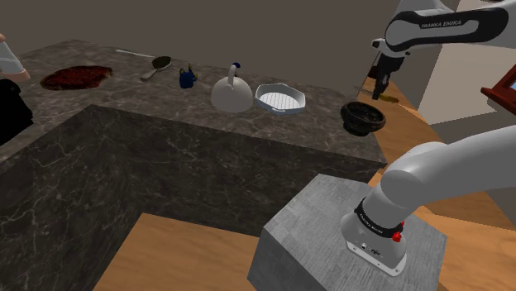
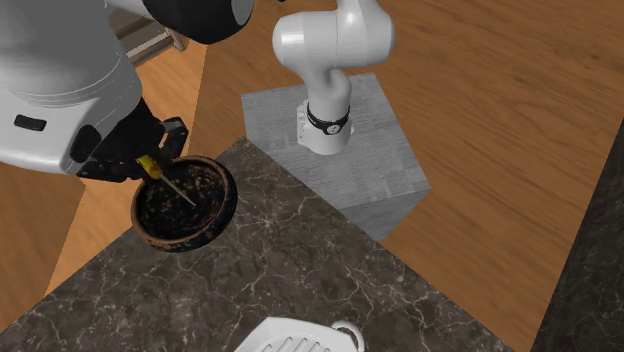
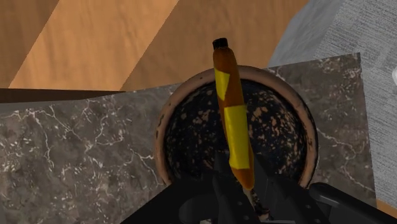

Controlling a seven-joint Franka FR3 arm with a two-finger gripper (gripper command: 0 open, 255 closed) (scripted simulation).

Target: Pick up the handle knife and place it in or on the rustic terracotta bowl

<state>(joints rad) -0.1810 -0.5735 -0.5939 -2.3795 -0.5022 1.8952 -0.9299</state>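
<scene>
— While you hover there, where's the knife (image 3: 230,108)?
— Clamped in my claw (image 3: 245,191), above the bowl (image 3: 161,137). Let go tilted, its handle may catch the rim and tip it out.

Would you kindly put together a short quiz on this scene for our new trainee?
1. True or false: the black two-finger gripper is open and empty.
2. The knife with the orange-and-yellow handle is held above: A) a white kettle; B) a dark speckled bowl with a brownish rim; C) a blue mug.
3. Fill in: that bowl stands near a ____ of the dark marbled counter.
Key: 1 false; 2 B; 3 corner.
</scene>
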